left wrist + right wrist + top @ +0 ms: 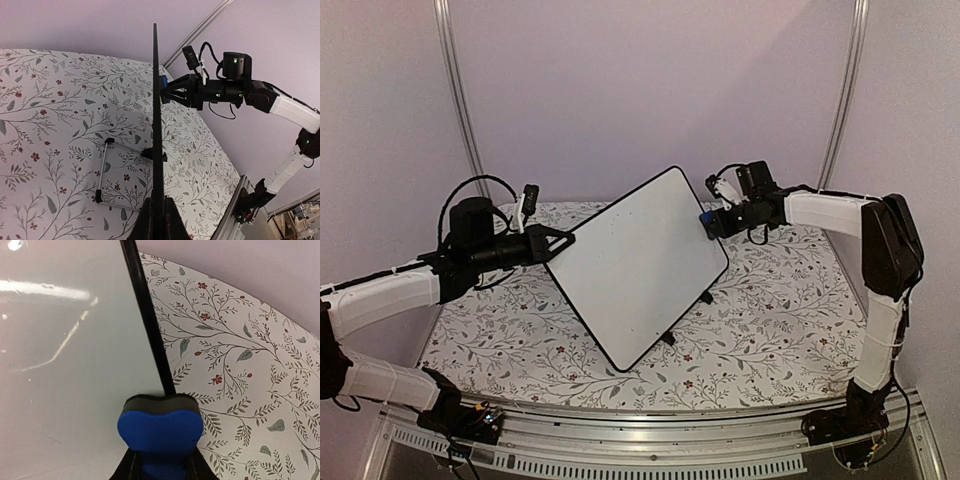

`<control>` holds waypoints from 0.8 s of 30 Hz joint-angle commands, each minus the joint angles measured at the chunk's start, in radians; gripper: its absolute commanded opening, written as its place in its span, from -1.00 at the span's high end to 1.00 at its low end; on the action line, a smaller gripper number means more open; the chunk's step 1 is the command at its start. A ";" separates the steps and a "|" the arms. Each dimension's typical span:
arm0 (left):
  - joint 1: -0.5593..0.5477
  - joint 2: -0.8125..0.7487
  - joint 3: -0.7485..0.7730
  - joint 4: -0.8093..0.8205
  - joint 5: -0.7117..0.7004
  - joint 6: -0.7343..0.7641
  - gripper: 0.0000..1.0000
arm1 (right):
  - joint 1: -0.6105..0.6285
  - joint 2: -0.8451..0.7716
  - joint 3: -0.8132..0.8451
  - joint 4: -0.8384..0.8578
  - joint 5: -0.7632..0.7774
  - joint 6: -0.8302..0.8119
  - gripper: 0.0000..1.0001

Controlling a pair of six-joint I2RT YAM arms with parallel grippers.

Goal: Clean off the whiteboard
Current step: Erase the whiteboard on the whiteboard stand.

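Note:
The whiteboard (640, 265), white with a thin black frame, stands tilted on a corner above the table. My left gripper (552, 243) is shut on its left edge; in the left wrist view the board (157, 125) shows edge-on between my fingers (158, 220). My right gripper (712, 221) is shut on a blue eraser (161, 432) with a dark felt face, pressed at the board's right edge (145, 315). The eraser also shows in the left wrist view (163, 82). The board's face (65, 365) looks blank, with only reflections.
The table has a floral cloth (770, 310). The board's black stand feet (706, 297) hang just above it, and a wire stand leg (102, 172) shows behind the board. Metal frame posts (460, 100) stand at the back corners.

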State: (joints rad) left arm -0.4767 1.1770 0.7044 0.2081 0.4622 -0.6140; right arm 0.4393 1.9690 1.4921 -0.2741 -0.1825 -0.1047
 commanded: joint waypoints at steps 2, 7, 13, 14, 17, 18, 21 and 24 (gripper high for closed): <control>-0.035 -0.005 0.027 0.029 0.127 0.056 1.00 | 0.002 0.061 0.022 -0.032 0.002 -0.011 1.00; -0.033 -0.004 0.027 0.031 0.130 0.054 1.00 | -0.038 0.043 -0.121 0.030 -0.088 0.022 1.00; -0.035 0.001 0.026 0.033 0.133 0.051 1.00 | -0.045 -0.011 -0.289 0.098 -0.097 0.052 1.00; -0.034 0.002 0.026 0.033 0.133 0.050 1.00 | -0.045 -0.015 -0.308 0.105 -0.100 0.056 1.00; -0.034 0.000 0.026 0.034 0.133 0.050 1.00 | -0.045 -0.032 -0.347 0.129 -0.112 0.072 1.00; -0.034 -0.001 0.027 0.034 0.131 0.050 1.00 | -0.045 -0.034 -0.353 0.136 -0.117 0.075 1.00; -0.035 0.000 0.025 0.036 0.130 0.050 1.00 | -0.045 -0.039 -0.346 0.138 -0.126 0.081 1.00; -0.036 0.002 0.026 0.035 0.131 0.049 1.00 | -0.036 -0.044 -0.322 0.138 -0.135 0.083 1.00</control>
State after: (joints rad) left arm -0.4767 1.1770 0.7044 0.2047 0.4564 -0.6216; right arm 0.3737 1.9324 1.1606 -0.1471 -0.2691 -0.0353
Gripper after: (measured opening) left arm 0.042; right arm 0.241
